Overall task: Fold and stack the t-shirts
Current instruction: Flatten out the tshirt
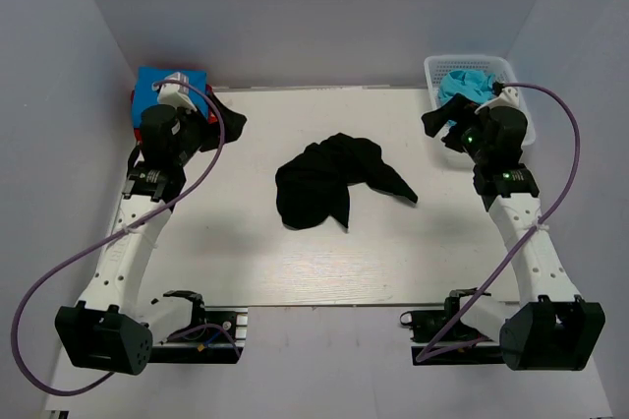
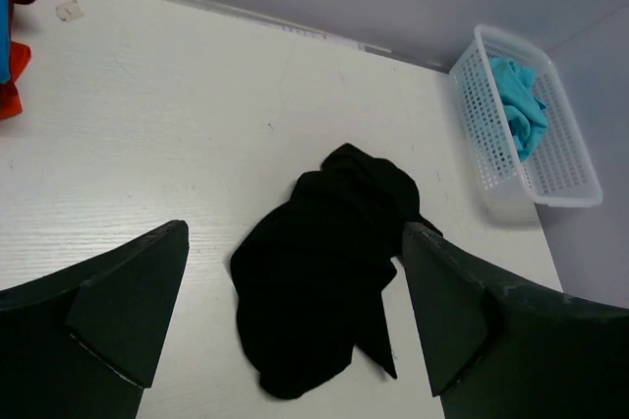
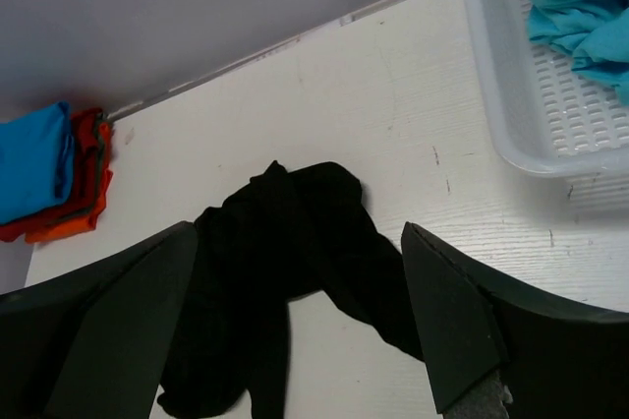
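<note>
The black t-shirt (image 1: pixel 329 181) is seen crumpled at the centre of the table (image 1: pixel 246 262), with bare surface on every side. Far left, the blue t-shirt (image 1: pixel 167 85) is stacked on the red t-shirt (image 3: pixel 93 173), partly hidden by the left arm (image 1: pixel 133 232). The turquoise t-shirt (image 1: pixel 467 83) is bunched in the far-right basket (image 2: pixel 562 178). The left gripper (image 2: pixel 295 311) and right gripper (image 3: pixel 295 326) are spread wide, empty.

A white lattice basket (image 2: pixel 484 134) sits at the far right corner of the pale table (image 1: pixel 246 252)
</note>
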Motion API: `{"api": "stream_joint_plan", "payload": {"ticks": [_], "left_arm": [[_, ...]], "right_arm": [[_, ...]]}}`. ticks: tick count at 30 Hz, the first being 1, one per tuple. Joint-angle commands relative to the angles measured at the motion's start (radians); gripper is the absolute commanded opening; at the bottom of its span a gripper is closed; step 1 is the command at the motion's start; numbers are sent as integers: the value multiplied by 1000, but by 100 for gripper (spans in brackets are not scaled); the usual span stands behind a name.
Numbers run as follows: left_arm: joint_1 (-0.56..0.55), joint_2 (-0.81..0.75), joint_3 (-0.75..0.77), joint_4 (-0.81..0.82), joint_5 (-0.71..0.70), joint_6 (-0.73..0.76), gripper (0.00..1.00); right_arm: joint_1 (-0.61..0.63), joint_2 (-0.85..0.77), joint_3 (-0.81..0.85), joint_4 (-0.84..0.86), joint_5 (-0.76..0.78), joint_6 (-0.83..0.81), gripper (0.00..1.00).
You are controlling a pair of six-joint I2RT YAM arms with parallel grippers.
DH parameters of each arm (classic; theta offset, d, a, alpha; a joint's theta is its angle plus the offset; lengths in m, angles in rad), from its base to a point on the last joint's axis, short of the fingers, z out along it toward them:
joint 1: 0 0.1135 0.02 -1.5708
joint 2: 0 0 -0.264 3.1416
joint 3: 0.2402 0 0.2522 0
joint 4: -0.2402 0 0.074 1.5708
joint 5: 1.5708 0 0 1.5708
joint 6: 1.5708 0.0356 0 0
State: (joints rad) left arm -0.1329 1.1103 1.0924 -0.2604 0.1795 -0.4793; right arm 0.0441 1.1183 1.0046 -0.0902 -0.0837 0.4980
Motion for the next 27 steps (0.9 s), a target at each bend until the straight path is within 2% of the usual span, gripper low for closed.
{"api": "stream_joint_plan", "payload": {"ticks": [1, 4, 6, 7, 8, 9, 11, 14, 18, 27], "left_arm": [[-5, -56, -14, -23, 55, -21, 100], [-5, -43, -54, -23, 101, -30, 100], [-16, 5, -66, -45, 188, -30, 100], [-16, 28, -80, -54, 225, -21, 100], [-16, 52, -89, -63, 266, -21, 100], [-16, 106, -107, -63, 355, -21, 100], [-28, 155, -129, -97, 400, -21, 100], [-65, 201, -181, -160, 333, -21, 100], [-111, 212, -258, -160, 284, -21, 100], [-234, 425, -243, -88, 269, -51, 97]], "right_arm": [[0, -41, 29, -36, -53, -12, 90], [-3, -64, -3, -43, -32, 0, 90], [0, -71, -15, -59, -22, -47, 90], [0, -65, -15, -71, -33, -80, 90], [5, -42, -15, -89, -100, -210, 90], [7, -31, -6, -104, -106, -231, 90], [14, 24, 15, -178, -109, -286, 90], [37, 75, 31, -215, -93, -309, 90], [109, 228, 87, -305, -93, -377, 90], [198, 514, 175, -272, 41, -406, 90]]}}
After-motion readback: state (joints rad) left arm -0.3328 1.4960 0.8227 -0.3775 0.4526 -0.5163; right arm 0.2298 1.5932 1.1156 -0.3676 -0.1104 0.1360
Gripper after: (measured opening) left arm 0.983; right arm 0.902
